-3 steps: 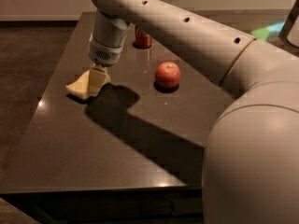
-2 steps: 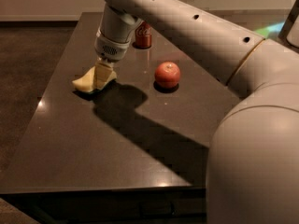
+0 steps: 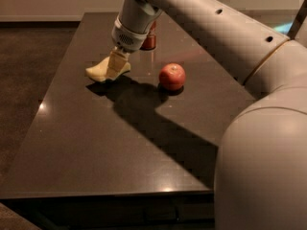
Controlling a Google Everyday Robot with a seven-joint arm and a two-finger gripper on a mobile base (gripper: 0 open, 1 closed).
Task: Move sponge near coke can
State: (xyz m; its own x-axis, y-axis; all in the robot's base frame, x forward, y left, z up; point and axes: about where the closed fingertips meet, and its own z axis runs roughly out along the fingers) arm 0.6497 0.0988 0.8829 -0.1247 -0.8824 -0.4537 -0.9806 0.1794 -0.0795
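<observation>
The pale yellow sponge [image 3: 100,69] is at the left middle of the dark table, tilted, with its right end under my gripper [image 3: 116,66]. The gripper comes down from the upper middle and is shut on the sponge's right part. The red coke can [image 3: 149,38] stands upright behind the gripper, mostly hidden by my wrist; only its lower right part shows. The sponge is a short way in front and to the left of the can.
A round red apple [image 3: 172,76] sits on the table to the right of the gripper. My large arm crosses the right side of the view. The dark table [image 3: 96,143] has its front edge near the bottom and its left edge beside dark carpet.
The gripper has carried the sponge to the right and toward the back, closer to the can. The apple and can have not moved on the table.
</observation>
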